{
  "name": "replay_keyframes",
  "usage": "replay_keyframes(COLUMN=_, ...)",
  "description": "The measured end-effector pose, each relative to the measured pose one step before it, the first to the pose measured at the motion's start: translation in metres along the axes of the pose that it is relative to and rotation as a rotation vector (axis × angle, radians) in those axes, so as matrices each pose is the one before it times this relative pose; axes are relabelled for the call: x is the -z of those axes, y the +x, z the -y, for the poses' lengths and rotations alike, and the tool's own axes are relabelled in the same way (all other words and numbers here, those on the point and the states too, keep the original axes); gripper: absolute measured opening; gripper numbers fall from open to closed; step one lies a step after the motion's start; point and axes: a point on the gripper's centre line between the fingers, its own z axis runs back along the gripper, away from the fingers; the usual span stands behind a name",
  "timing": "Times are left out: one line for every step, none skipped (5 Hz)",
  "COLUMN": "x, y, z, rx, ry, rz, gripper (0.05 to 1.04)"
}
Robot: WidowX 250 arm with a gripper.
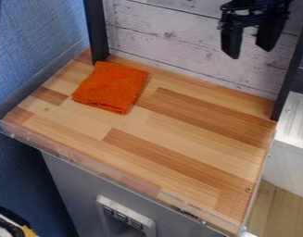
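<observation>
Claw [249, 52] spread, nothing in it, above far right; folded orange cloth [111, 87] flat on tabletop [166, 121], far left, probably best pinched through several layers, from straight above.

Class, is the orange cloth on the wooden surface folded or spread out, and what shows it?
Folded: the orange cloth lies as a compact, thick pad, with layered edges showing along its near side.

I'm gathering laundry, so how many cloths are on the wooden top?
1: the folded orange cloth, near the back left of the wooden top as pictured. Its folds could hide another.
</observation>
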Motion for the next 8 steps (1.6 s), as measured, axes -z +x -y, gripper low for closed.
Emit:
replay_keyframes(x=-0.0001, y=-0.01296, z=0.00436, rx=-0.0037, ry=0.0053, rz=-0.0102, gripper=0.998)
replay_keyframes(x=0.00571, y=-0.00702, z=-0.0002, rx=-0.0131, ry=0.0108, rz=-0.0141, gripper=0.967)
replay_keyframes(x=0.01597, y=-0.00321, z=-0.00255, rx=-0.001, ry=0.0048, rz=-0.0166, gripper=0.698)
replay_keyframes(x=0.01659, y=-0.00333, z=-0.00241, rx=-0.0006, ry=-0.0133, rz=-0.012, gripper=0.405)
replay_keyframes(x=0.01476, y=-0.00337, z=-0.00287, rx=0.0394, ry=-0.0279, rz=-0.0061, gripper=0.181)
replay_keyframes(x=0.01184, y=-0.00048, z=-0.0003, rx=0.0127, ry=-0.0254, rz=0.0007, gripper=0.072)
replay_keyframes(x=0.01131, y=0.00441, z=-0.00158, rx=0.0146, ry=-0.0346, rz=0.0152, gripper=0.062)
replay_keyframes(x=0.00862, y=0.00317, z=-0.00013, rx=0.0029, ry=-0.0276, rz=0.0299, gripper=0.062)
